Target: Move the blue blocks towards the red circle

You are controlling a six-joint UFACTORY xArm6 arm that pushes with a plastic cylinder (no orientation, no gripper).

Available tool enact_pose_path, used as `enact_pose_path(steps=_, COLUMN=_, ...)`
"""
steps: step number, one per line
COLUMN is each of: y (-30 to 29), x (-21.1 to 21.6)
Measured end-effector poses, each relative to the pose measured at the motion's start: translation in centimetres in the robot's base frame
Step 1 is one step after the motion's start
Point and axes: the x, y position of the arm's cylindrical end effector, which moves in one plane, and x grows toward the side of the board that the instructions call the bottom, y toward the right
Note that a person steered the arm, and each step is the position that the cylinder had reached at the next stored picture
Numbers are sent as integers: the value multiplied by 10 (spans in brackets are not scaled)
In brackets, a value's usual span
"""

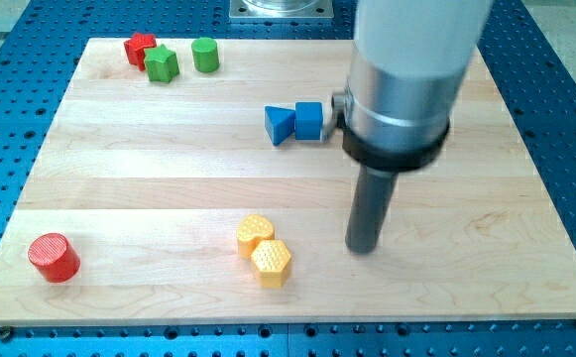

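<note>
A blue triangular block and a blue cube touch each other right of the board's centre, toward the view's top. The red circle, a red cylinder, stands near the view's bottom left corner. My tip rests on the board below and to the right of the blue blocks, well apart from them, and far right of the red cylinder. The rod's wide grey housing stands just right of the blue cube.
Two yellow blocks, a round-lobed one and a hexagon, touch just left of my tip. At the view's top left are a red block, a green block and a green cylinder. The wooden board lies on a blue perforated table.
</note>
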Motion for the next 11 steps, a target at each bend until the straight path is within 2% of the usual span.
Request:
enact_pose_path(steps=1, y=-50, x=28)
enact_pose_path(steps=3, y=-63, x=9)
enact_pose_path(steps=4, y=-20, x=-20)
enact_pose_path(steps=5, y=39, x=-99)
enact_pose_path(steps=6, y=51, x=-173)
enact_pose_path(steps=7, y=31, x=-198)
enact_pose_path(steps=9, y=-31, x=-200)
enact_pose_path(steps=10, y=-36, x=-221)
enact_pose_path(steps=11, y=-80, x=-206)
